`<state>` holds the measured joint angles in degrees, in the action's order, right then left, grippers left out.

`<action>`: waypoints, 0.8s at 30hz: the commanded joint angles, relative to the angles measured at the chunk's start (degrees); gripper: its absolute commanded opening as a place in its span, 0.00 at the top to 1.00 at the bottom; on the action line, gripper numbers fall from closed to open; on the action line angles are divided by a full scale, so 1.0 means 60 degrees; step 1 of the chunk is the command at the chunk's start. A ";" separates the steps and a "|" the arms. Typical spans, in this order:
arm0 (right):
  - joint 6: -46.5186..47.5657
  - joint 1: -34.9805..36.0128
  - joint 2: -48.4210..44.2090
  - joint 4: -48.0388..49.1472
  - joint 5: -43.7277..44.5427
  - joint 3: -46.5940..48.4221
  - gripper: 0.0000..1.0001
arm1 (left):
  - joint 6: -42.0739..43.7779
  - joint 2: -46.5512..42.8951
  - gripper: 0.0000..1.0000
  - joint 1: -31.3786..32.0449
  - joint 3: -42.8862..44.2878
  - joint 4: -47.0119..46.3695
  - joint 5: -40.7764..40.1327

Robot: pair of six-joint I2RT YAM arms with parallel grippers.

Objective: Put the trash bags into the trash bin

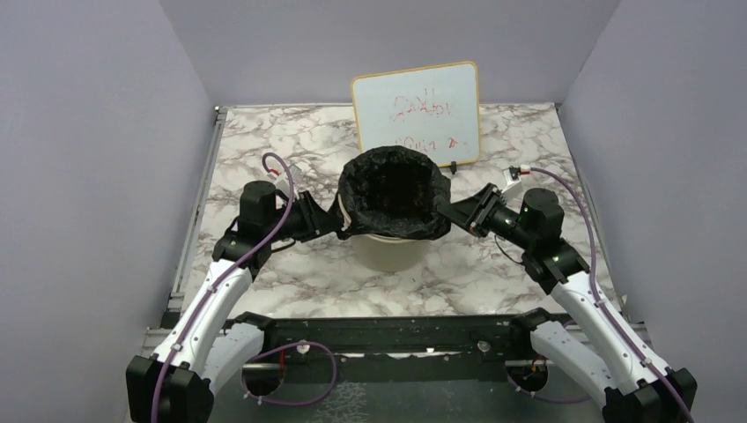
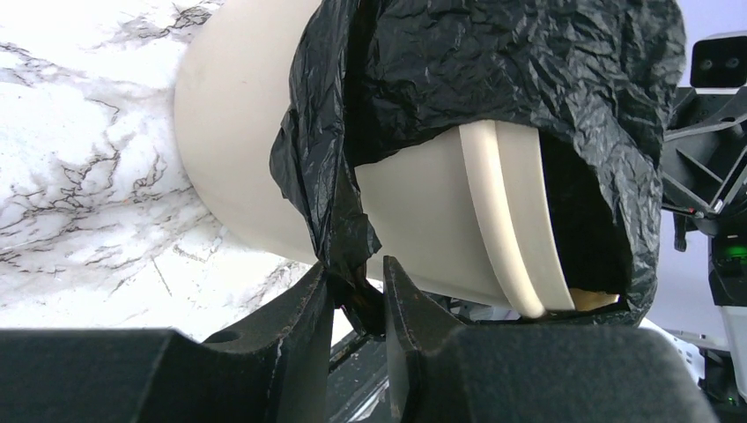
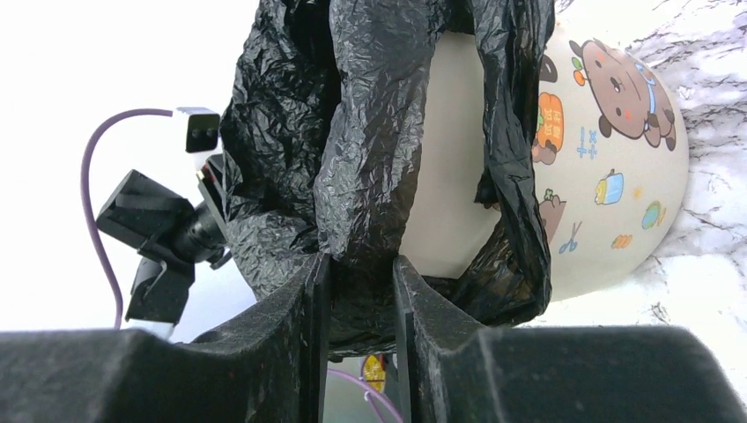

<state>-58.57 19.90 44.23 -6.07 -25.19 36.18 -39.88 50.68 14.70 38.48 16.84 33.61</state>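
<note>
On the marble table point(image 1: 264, 141) between lilac walls point(image 1: 88, 159), left gripper point(image 2: 357, 286) pinches the trash bag point(image 1: 392, 222) lining the trash bin point(image 1: 388, 253), and right gripper is open around the bag's edge.

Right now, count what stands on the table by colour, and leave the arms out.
Black: 1, the trash bag
Cream: 1, the trash bin
White: 1, the whiteboard
Total: 3

Black trash bag point(image 1: 394, 189), cream trash bin point(image 3: 599, 256) with cartoon prints, grey-veined marble table point(image 1: 291, 291)
</note>
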 commanded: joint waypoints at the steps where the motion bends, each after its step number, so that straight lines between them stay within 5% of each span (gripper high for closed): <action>1: 0.0046 0.0008 -0.0128 -0.0266 0.0115 0.0222 0.67 | -0.0062 -0.0073 0.73 -0.0004 0.0061 -0.0170 0.0181; 5: 0.0177 0.0008 -0.0162 -0.0305 0.0014 0.0375 0.53 | -0.0048 -0.0083 0.73 -0.0004 0.0094 -0.0170 0.0142; 8: 0.0315 0.0008 -0.0005 -0.0690 0.0070 0.0507 0.51 | -0.0019 -0.0042 0.73 -0.0004 0.0087 -0.0170 0.0138; 12: 0.0279 0.0008 -0.0108 -0.0756 0.0103 0.0443 0.60 | -0.0048 -0.0008 0.73 -0.0004 0.0102 -0.0156 0.0156; 20: 0.0122 0.0016 -0.0435 -0.0915 0.0157 0.0395 0.55 | -0.0107 0.0012 0.73 -0.0004 0.0135 -0.0155 0.0110; 24: 0.0209 0.0009 -0.0293 -0.0906 0.0159 0.0383 0.65 | -0.0163 0.0058 0.73 -0.0004 0.0188 -0.0170 0.0112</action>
<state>-57.54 19.90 42.24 -10.35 -24.88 37.34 -40.12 50.78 14.70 38.48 16.84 33.61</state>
